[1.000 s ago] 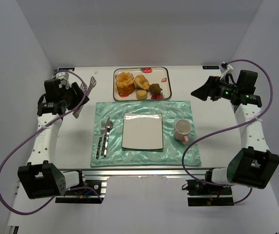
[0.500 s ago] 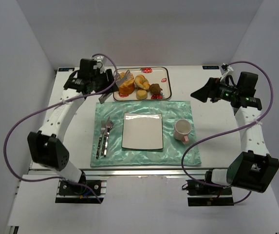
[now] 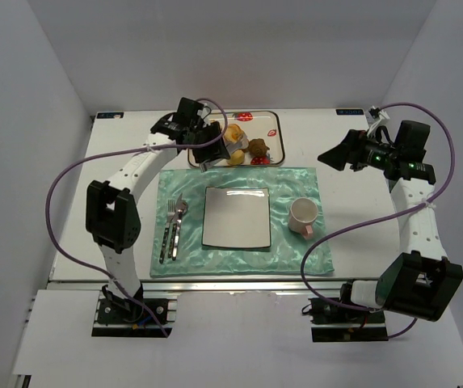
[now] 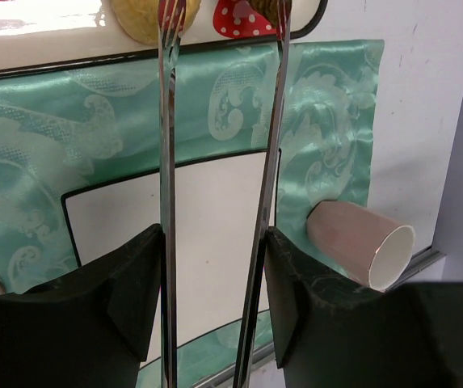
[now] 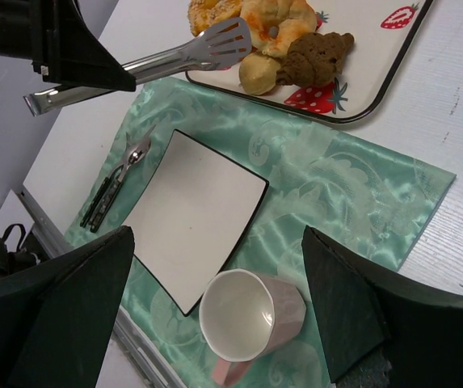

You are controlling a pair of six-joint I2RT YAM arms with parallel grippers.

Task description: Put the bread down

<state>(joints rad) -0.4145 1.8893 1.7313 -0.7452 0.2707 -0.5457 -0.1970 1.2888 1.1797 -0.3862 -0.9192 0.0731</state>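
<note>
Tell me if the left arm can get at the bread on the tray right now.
Probably yes. The left pincer holds tongs whose tips hang over the tray right by the bread; nothing stands between them, though neighbouring pastries crowd it.

This is a robotics lab's test cell dressed up as a dining table. In the overhead view a white table (image 3: pixel 360 153) is boxed in by bare pale walls (image 3: pixel 231 48) at the top and both sides. An aluminium rail (image 3: pixel 231 284) runs along the bottom edge. Two robot arms are bolted there, the left arm (image 3: pixel 122 214) and the right arm (image 3: pixel 417 230), trailing purple cables (image 3: pixel 48 212). At centre sits a staged place setting: a teal placemat (image 3: pixel 296 182), a square plate (image 3: pixel 237 217), a cup (image 3: pixel 303 216), cutlery (image 3: pixel 173 230) and a strawberry-print tray (image 3: pixel 277 137) of pastries (image 3: pixel 243 146). The left gripper (image 4: pixel 212 242) clamps metal tongs (image 5: pixel 184 58).
</note>
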